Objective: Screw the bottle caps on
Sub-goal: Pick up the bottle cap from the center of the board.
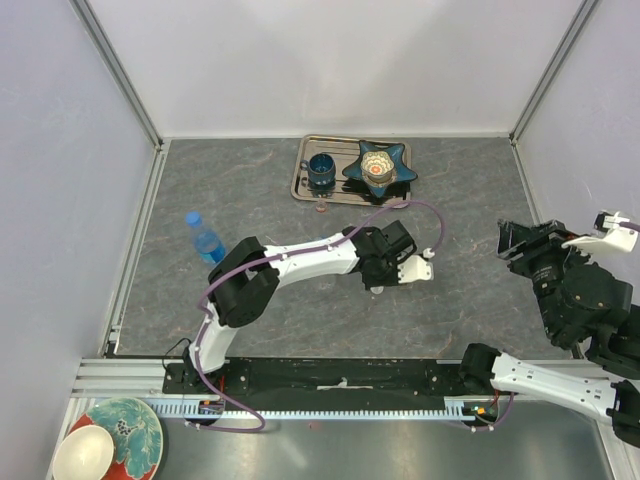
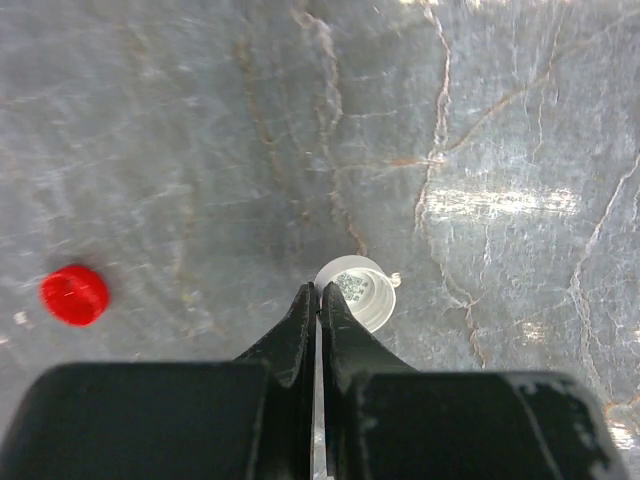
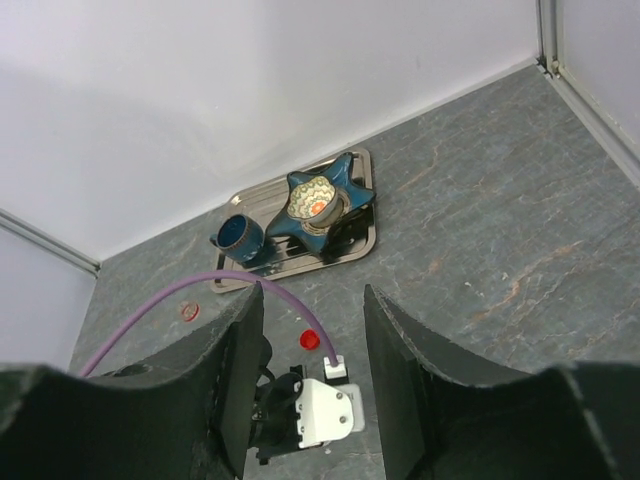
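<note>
Two caps lie on the grey surface (image 2: 500,120) beneath the left arm (image 1: 300,260): a white cap (image 2: 358,288), open side up, with the left pincer (image 2: 318,292) pressed together at its rim, and a red cap (image 2: 74,294) well apart to one side. The right pincer (image 3: 312,295) hangs off to the right with its fingers apart and nothing between them. A blue-tinted bottle (image 1: 205,240) stands upright near the left arm's elbow, away from both caps.

Probably a lab cell: white panels (image 1: 330,60), aluminium framing (image 1: 118,75), marbled tabletop (image 1: 250,190).
</note>
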You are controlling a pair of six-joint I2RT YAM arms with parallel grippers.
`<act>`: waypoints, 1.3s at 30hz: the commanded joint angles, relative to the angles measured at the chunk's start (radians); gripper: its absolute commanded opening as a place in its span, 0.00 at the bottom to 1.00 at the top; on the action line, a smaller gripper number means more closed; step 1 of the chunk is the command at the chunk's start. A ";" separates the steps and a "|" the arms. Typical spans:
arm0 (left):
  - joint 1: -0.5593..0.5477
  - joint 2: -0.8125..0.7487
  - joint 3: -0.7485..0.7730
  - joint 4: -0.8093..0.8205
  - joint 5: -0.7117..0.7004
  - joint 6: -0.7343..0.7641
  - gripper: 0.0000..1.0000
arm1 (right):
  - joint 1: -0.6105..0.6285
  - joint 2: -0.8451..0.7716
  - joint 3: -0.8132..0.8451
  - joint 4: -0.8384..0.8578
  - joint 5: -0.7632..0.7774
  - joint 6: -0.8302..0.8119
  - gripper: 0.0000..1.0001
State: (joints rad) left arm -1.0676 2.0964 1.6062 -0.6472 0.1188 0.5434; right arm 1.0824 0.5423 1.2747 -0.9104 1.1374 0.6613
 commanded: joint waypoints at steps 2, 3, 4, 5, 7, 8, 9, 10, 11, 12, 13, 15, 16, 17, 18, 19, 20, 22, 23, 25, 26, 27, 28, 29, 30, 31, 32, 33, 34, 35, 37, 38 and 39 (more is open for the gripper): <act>0.004 -0.229 0.086 0.049 -0.097 -0.033 0.02 | 0.004 0.047 0.043 0.025 0.021 0.063 0.53; 0.006 -0.269 0.092 0.058 -0.114 -0.027 0.02 | 0.004 0.054 0.048 0.027 0.027 0.075 0.53; 0.005 -0.326 0.103 0.060 -0.151 -0.020 0.02 | 0.004 0.057 0.048 0.028 0.035 0.111 0.54; 0.005 -0.349 0.125 0.046 -0.177 -0.019 0.02 | 0.004 0.061 0.046 0.030 0.045 0.130 0.54; 0.011 -0.407 0.167 0.038 -0.220 -0.007 0.02 | 0.004 0.068 0.035 0.042 0.051 0.188 0.54; 0.012 -0.506 0.150 0.072 -0.217 0.018 0.02 | 0.004 0.073 0.031 0.054 0.039 0.198 0.55; 0.011 -0.560 0.089 0.121 -0.214 0.071 0.02 | 0.004 0.076 0.017 0.070 0.026 0.210 0.55; 0.009 -0.622 0.054 0.243 -0.197 0.093 0.02 | 0.004 0.077 0.008 0.105 0.013 0.236 0.55; 0.011 -0.718 0.017 0.308 -0.182 0.107 0.02 | 0.005 0.082 -0.004 0.123 -0.020 0.256 0.55; 0.008 -0.767 -0.058 0.364 -0.160 0.130 0.02 | 0.004 0.084 -0.035 0.183 -0.043 0.268 0.56; 0.005 -0.804 -0.092 0.427 -0.130 0.132 0.02 | 0.004 0.085 -0.052 0.217 -0.069 0.273 0.56; 0.003 -0.902 -0.203 0.602 -0.095 0.110 0.02 | 0.004 0.097 -0.092 0.318 -0.161 0.305 0.58; 0.001 -0.932 -0.245 0.663 -0.088 0.102 0.02 | 0.004 0.102 -0.103 0.349 -0.195 0.319 0.59; 0.003 -0.962 -0.279 0.763 -0.076 0.095 0.02 | 0.004 0.116 -0.112 0.381 -0.226 0.340 0.60; 0.001 -0.996 -0.322 0.788 -0.067 0.110 0.02 | 0.004 0.122 -0.130 0.462 -0.298 0.346 0.63; 0.001 -1.013 -0.336 0.811 -0.062 0.119 0.02 | 0.004 0.125 -0.142 0.519 -0.339 0.345 0.66; 0.003 -1.023 -0.344 0.863 -0.071 0.122 0.02 | 0.004 0.140 -0.155 0.574 -0.378 0.347 0.71; 0.006 -1.050 -0.370 0.914 -0.103 0.125 0.02 | 0.002 0.163 -0.176 0.744 -0.489 0.353 0.76; 0.008 -1.055 -0.370 0.911 -0.100 0.124 0.02 | 0.002 0.201 -0.170 0.778 -0.519 0.357 0.78; 0.012 -1.070 -0.364 0.865 -0.091 0.103 0.02 | 0.001 0.247 -0.126 0.849 -0.589 0.327 0.83; 0.012 -1.079 -0.364 0.857 -0.091 0.092 0.02 | 0.001 0.289 -0.108 0.863 -0.608 0.319 0.86; 0.014 -1.084 -0.370 0.856 -0.096 0.063 0.02 | -0.001 0.304 -0.086 0.896 -0.623 0.314 0.87; 0.015 -1.098 -0.377 0.865 -0.109 0.052 0.02 | -0.006 0.315 -0.089 0.930 -0.640 0.308 0.89; 0.020 -1.102 -0.385 0.871 -0.114 0.034 0.02 | -0.009 0.327 -0.097 0.965 -0.668 0.314 0.91; 0.027 -1.108 -0.402 0.877 -0.116 0.023 0.02 | -0.012 0.329 -0.124 1.045 -0.683 0.322 0.92; 0.032 -1.113 -0.407 0.885 -0.140 0.014 0.02 | -0.021 0.332 -0.139 1.085 -0.697 0.346 0.93; 0.037 -1.119 -0.410 0.885 -0.143 -0.002 0.02 | -0.027 0.340 -0.153 1.114 -0.718 0.366 0.93; 0.043 -1.125 -0.419 0.886 -0.136 -0.005 0.02 | -0.033 0.347 -0.169 1.143 -0.729 0.385 0.93; 0.046 -1.130 -0.425 0.894 -0.134 -0.007 0.02 | -0.048 0.355 -0.172 1.154 -0.741 0.429 0.93; 0.046 -1.141 -0.431 0.896 -0.130 -0.010 0.02 | -0.058 0.372 -0.176 1.163 -0.781 0.455 0.93; 0.046 -1.150 -0.450 0.894 -0.125 -0.010 0.02 | -0.091 0.387 -0.205 1.226 -0.827 0.507 0.92; 0.044 -1.156 -0.463 0.894 -0.123 -0.008 0.02 | -0.099 0.403 -0.218 1.243 -0.844 0.558 0.90; 0.047 -1.164 -0.468 0.894 -0.125 -0.005 0.02 | -0.108 0.412 -0.225 1.272 -0.885 0.578 0.89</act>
State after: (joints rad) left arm -1.0260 0.9646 1.1675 0.1856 0.0010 0.5781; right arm 1.0092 0.9165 1.0874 0.1909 0.3946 1.0931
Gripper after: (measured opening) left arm 0.033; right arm 0.910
